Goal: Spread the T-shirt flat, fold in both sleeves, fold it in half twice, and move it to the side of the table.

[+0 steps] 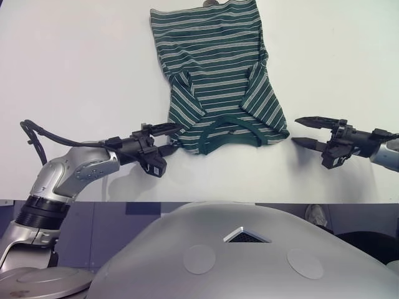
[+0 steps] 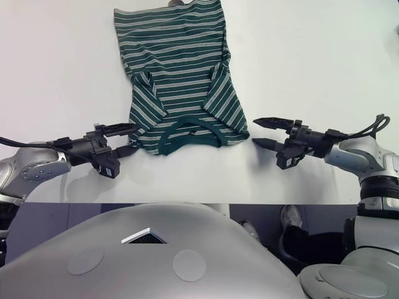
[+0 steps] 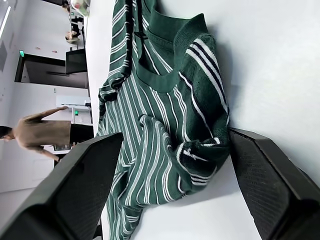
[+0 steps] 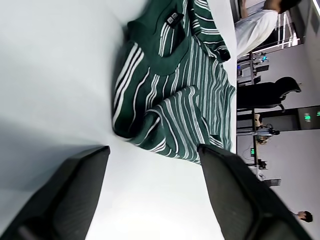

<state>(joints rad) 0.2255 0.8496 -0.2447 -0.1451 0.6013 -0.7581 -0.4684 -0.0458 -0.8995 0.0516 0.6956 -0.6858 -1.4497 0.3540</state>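
We find the dark green, white-striped cotton T-shirt (image 1: 215,75) lying on the white counter (image 1: 68,75), collar edge nearest us, both sleeves folded in over the body; so we judge the sleeve step done and the first halving in hand; our left tool (image 1: 174,138) stands with its jaws apart around the left shoulder corner; our right tool (image 1: 295,130), jaws likewise apart, sits just beside the right shoulder corner, not touching it; next, we judge, both must clamp those corners and carry the collar edge over to the far hem.
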